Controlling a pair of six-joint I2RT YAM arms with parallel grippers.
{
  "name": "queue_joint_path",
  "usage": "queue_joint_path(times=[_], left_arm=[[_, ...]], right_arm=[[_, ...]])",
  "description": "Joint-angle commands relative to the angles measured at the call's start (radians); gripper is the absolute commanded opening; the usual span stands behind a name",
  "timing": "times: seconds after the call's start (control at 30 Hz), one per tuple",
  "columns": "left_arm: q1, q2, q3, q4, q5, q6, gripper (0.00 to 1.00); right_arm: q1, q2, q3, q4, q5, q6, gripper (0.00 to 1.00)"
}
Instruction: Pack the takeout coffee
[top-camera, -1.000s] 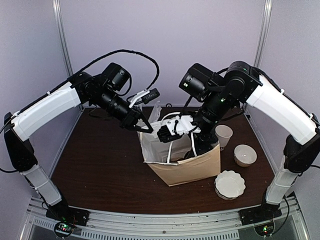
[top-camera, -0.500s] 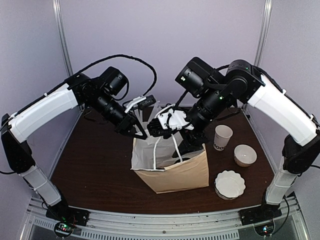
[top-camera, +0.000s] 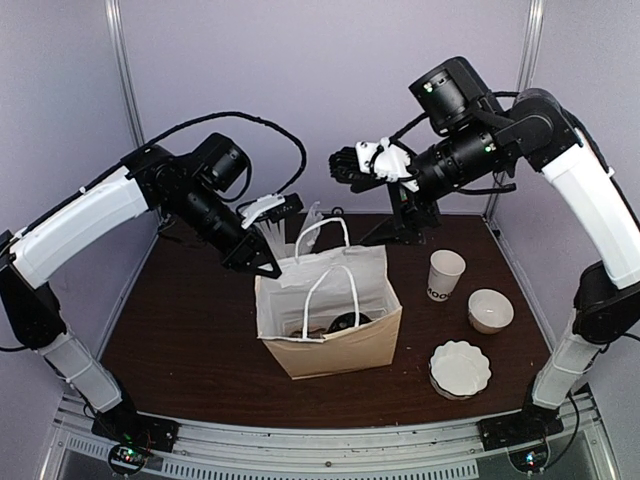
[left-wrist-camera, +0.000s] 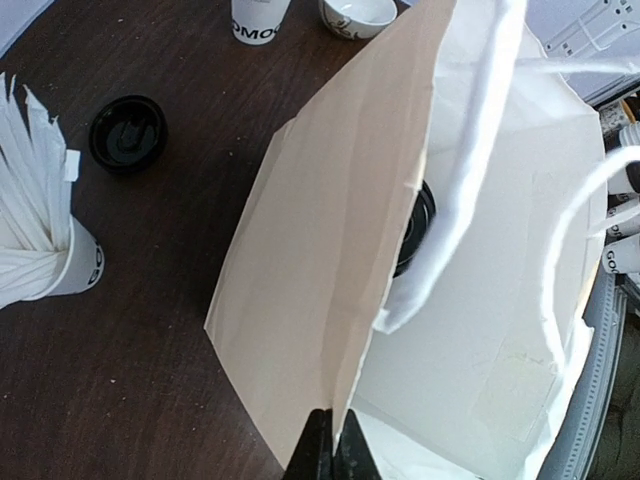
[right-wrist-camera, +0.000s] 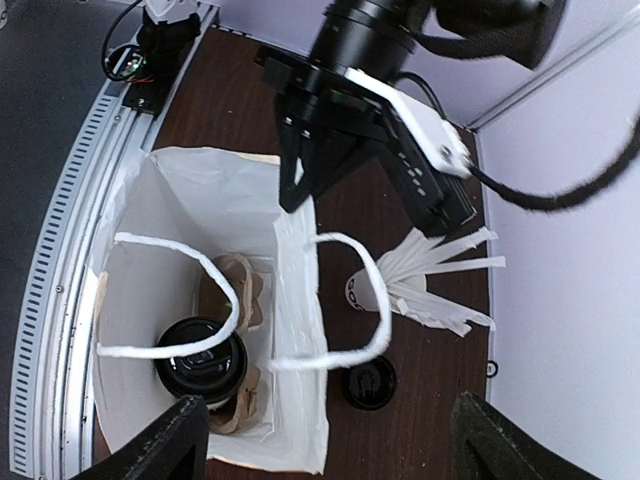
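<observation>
- We see the takeout coffee (right-wrist-camera: 200, 362) standing at the bottom of the paper bag (top-camera: 335, 350), with its black lid facing up.
- Our left hand (top-camera: 272, 268) is clenched on the bag's top rim at the left rear corner, above the cup.
- Our right hand (top-camera: 343, 165) hangs high behind the bag, well apart from the cup, its fingers spread and grasping nothing.
- The bag stands on the worktop (top-camera: 180, 330).

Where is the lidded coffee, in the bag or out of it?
In the bag. The right wrist view shows the coffee, black lid up, sitting low between the open bag's walls.
</observation>
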Motion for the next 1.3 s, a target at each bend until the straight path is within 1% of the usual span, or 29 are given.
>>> queue_joint_path(times=[0.0, 0.1, 0.2, 0.33, 0.4, 0.43, 0.5, 0.53, 0.6, 0.73, 0.87, 0.93, 1.0, 1.07, 1.27], left_arm=[[-0.002, -0.051, 0.053, 0.004, -0.077, 0.027, 0.00], [-0.015, -0.058, 0.038, 0.007, -0.132, 0.029, 0.00], [-0.035, -0.064, 0.015, 0.026, -0.153, 0.031, 0.00], [-0.087, -0.064, 0.011, 0.029, -0.187, 0.031, 0.00], [-0.108, -0.068, 0.003, 0.030, -0.196, 0.036, 0.08], [-0.115, -0.070, -0.004, 0.031, -0.200, 0.036, 0.15], [-0.130, -0.074, -0.017, 0.030, -0.204, 0.033, 0.26], [-0.139, -0.077, -0.023, 0.030, -0.204, 0.033, 0.30], [-0.159, -0.083, -0.035, 0.031, -0.203, 0.033, 0.33], [-0.203, -0.107, -0.055, 0.039, -0.217, 0.032, 0.37], [-0.264, -0.162, -0.126, 0.099, -0.293, 0.033, 0.40], [-0.289, -0.196, -0.181, 0.156, -0.318, 0.029, 0.41], [-0.299, -0.222, -0.223, 0.196, -0.342, 0.028, 0.43], [-0.300, -0.230, -0.240, 0.202, -0.356, 0.029, 0.43], [-0.300, -0.219, -0.241, 0.204, -0.370, 0.044, 0.43]], right_arm=[[-0.123, -0.085, -0.013, 0.026, 0.024, 0.026, 0.87], [-0.207, -0.144, -0.130, 0.069, 0.027, 0.035, 0.87], [-0.289, -0.199, -0.247, 0.112, 0.008, 0.052, 0.89], [-0.353, -0.250, -0.370, 0.145, -0.020, 0.067, 0.89], [-0.373, -0.263, -0.408, 0.154, -0.020, 0.069, 0.89], [-0.381, -0.266, -0.417, 0.157, -0.022, 0.071, 0.90], [-0.394, -0.269, -0.422, 0.158, -0.031, 0.077, 0.90], [-0.397, -0.269, -0.423, 0.158, -0.035, 0.078, 0.90], [-0.402, -0.265, -0.416, 0.157, -0.037, 0.079, 0.90], [-0.406, -0.252, -0.405, 0.150, -0.037, 0.081, 0.90], [-0.417, -0.246, -0.420, 0.148, -0.040, 0.080, 0.90], [-0.422, -0.245, -0.433, 0.151, -0.040, 0.079, 0.91], [-0.429, -0.242, -0.442, 0.154, -0.040, 0.079, 0.90], [-0.435, -0.236, -0.446, 0.154, -0.041, 0.080, 0.90], [-0.442, -0.220, -0.433, 0.150, -0.046, 0.081, 0.90]])
